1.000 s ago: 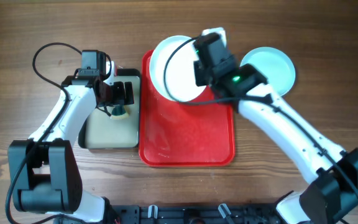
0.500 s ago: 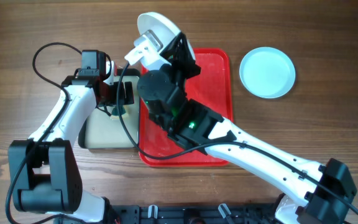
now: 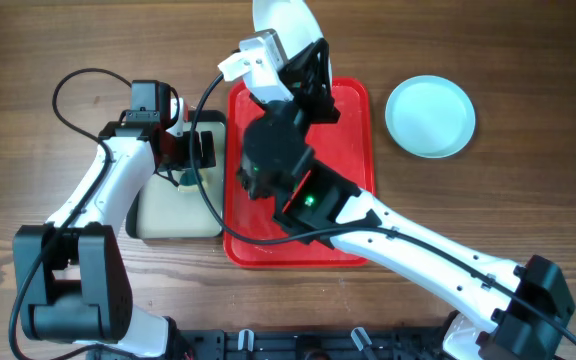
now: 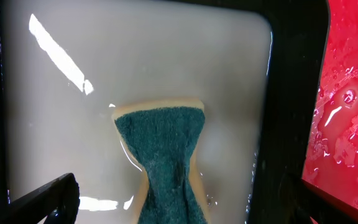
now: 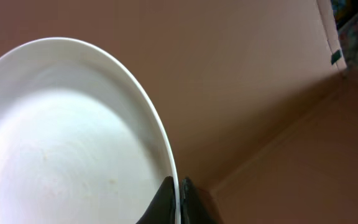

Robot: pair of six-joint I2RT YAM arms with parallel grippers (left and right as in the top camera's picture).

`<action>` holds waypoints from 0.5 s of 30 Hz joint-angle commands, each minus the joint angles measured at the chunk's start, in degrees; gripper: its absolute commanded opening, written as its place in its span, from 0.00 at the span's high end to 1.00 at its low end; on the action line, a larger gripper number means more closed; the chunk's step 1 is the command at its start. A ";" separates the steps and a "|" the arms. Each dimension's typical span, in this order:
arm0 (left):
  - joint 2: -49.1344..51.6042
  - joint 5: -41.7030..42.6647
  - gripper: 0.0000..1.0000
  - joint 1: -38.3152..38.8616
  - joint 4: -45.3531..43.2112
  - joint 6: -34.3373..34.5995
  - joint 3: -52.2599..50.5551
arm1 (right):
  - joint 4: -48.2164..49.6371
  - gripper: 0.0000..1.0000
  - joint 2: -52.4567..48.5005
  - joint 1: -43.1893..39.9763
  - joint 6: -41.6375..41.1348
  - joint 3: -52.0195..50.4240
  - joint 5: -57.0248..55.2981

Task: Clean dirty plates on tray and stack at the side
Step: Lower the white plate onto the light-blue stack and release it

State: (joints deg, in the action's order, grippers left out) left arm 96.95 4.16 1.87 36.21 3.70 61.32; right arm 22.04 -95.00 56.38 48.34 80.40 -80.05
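My right gripper (image 3: 306,50) is shut on the rim of the white plate (image 3: 282,20) and holds it on edge, high above the far end of the red tray (image 3: 353,160). In the right wrist view its jaws (image 5: 178,186) pinch the plate's rim (image 5: 61,143); faint specks show on the plate. One pale blue plate (image 3: 430,116) lies on the table right of the tray. I see no second blue plate. My left gripper (image 3: 194,152) is open over a teal sponge (image 4: 165,155), which lies between its fingers (image 4: 166,214).
The sponge (image 3: 190,180) lies in a wet beige black-rimmed tray (image 3: 158,215) left of the red tray. The red tray's surface is wet (image 4: 347,124). My raised right arm covers much of the red tray from above.
My right arm has lifted the white plate off the tray's far end, tipped it on edge and raised it toward the camera. The left arm has not moved.
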 commanded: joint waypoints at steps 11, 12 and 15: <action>-0.20 0.26 0.00 0.22 -0.04 -0.31 -0.35 | -50.25 0.96 0.68 -33.62 -63.54 -0.11 82.34; -0.20 0.26 0.00 0.22 -0.04 -0.31 -0.35 | -51.04 0.96 0.68 -37.77 -63.54 -0.17 88.65; -0.20 0.28 0.00 0.22 -0.04 -0.28 -0.35 | -55.56 0.96 0.35 -47.23 -63.52 -0.28 82.71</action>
State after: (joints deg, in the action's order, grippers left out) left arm 96.95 4.14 1.87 36.21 3.70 61.30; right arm -32.01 -94.94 13.74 -12.93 80.60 -2.37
